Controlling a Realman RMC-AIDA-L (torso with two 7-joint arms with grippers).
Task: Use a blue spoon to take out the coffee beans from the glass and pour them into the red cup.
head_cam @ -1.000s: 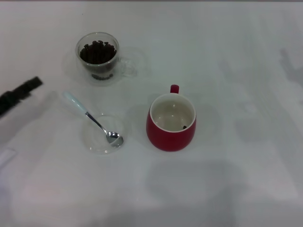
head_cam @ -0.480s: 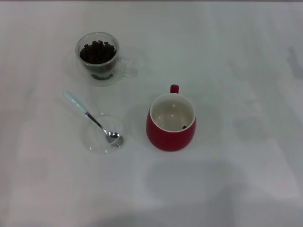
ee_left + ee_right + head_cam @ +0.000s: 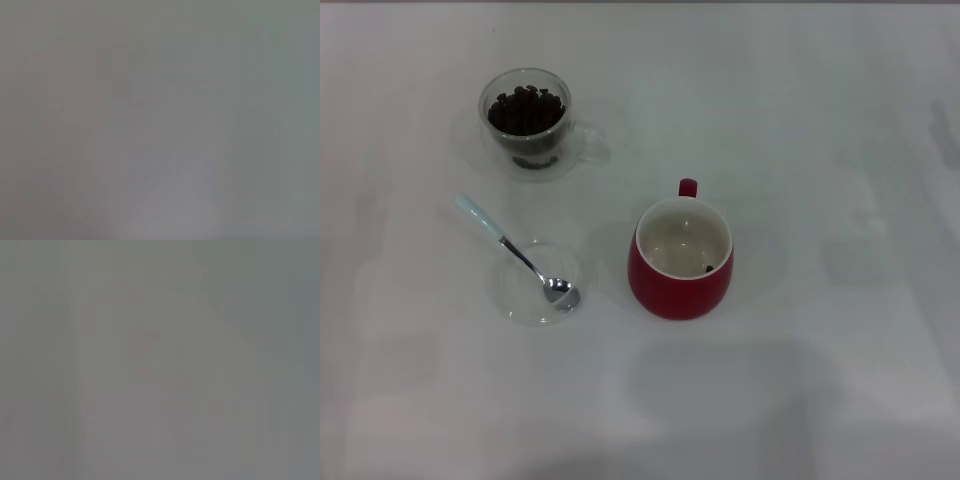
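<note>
The glass (image 3: 528, 122) stands at the far left of the white table, its clear handle pointing right, with dark coffee beans (image 3: 525, 110) heaped inside. In front of it the blue spoon (image 3: 515, 250) lies with its silver bowl in a shallow clear dish (image 3: 540, 285) and its pale handle pointing to the far left. The red cup (image 3: 682, 258) stands near the middle, handle turned away from me, with one bean (image 3: 709, 268) on its cream inside. Neither gripper shows in any view; both wrist views are blank grey.
The white table (image 3: 820, 150) stretches bare to the right of the red cup and in front of it.
The left arm's dark gripper, seen at the left edge one second ago, has gone out of view. The cups, spoon and dish have not moved.
</note>
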